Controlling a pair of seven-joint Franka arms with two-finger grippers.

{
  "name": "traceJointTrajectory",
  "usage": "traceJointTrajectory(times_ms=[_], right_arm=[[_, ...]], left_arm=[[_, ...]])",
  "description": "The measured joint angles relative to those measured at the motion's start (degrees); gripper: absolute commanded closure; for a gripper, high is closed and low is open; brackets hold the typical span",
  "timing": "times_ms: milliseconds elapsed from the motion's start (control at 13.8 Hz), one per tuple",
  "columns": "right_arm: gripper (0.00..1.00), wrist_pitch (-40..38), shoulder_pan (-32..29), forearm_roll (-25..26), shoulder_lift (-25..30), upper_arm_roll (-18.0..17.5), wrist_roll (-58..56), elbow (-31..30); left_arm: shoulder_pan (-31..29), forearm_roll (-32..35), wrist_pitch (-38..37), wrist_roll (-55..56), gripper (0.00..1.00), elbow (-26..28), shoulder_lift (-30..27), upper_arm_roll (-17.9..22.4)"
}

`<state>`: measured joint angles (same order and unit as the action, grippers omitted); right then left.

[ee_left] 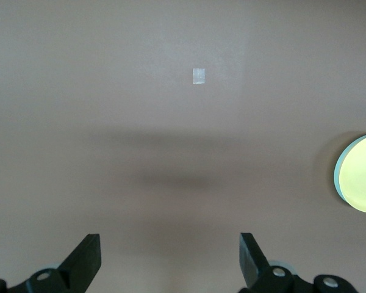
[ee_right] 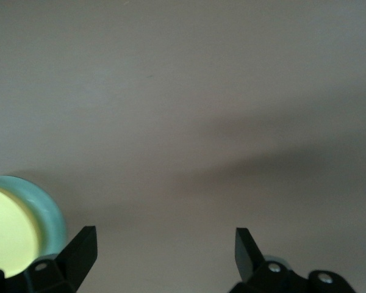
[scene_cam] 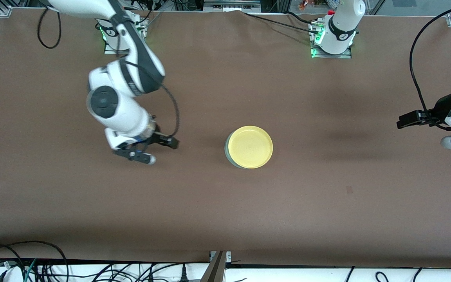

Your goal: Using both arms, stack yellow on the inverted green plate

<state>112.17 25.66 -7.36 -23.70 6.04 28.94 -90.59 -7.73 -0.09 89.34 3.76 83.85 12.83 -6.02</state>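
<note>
The yellow plate sits upright on the pale green plate, of which only a thin rim shows, in the middle of the table. My right gripper is open and empty, well above the bare table toward the right arm's end, to one side of the stack. Its wrist view shows the yellow plate and the green rim beside one finger. My left gripper is open and empty, up over the left arm's end of the table. Its wrist view shows the yellow plate and the green rim at the edge.
The brown table carries a small square tape mark, nearer the front camera than the stack; it also shows in the left wrist view. Cables run along the table's front edge.
</note>
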Motion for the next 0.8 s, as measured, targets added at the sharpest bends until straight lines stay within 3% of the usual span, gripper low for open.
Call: traceJointTrajectory(times_ms=[291,509,581,654,799], right_arm=[[0.0,-9.98,-0.2,0.0,6.51,10.98,-18.54,0.31],[0.0,-16.6,-1.68,0.26,10.35,13.72,-23.57,2.2],[0.0,-18.36,-3.52,1.22,11.53,12.59,-24.28,2.64],[0.0,-20.07,-7.06,3.07,12.86,9.27,-24.62,2.69],[0.0,-21.41,-16.23,7.07,15.86,-0.55,-24.61,0.91]], left_arm=[[0.14,0.0,0.0,0.0,0.0,0.0,0.0,-0.07],[0.15,0.0,0.0,0.0,0.0,0.0,0.0,-0.06],[0.15,0.0,0.0,0.0,0.0,-0.01,0.0,-0.06],[0.15,0.0,0.0,0.0,0.0,-0.01,0.0,-0.06],[0.15,0.0,0.0,0.0,0.0,-0.01,0.0,-0.06]])
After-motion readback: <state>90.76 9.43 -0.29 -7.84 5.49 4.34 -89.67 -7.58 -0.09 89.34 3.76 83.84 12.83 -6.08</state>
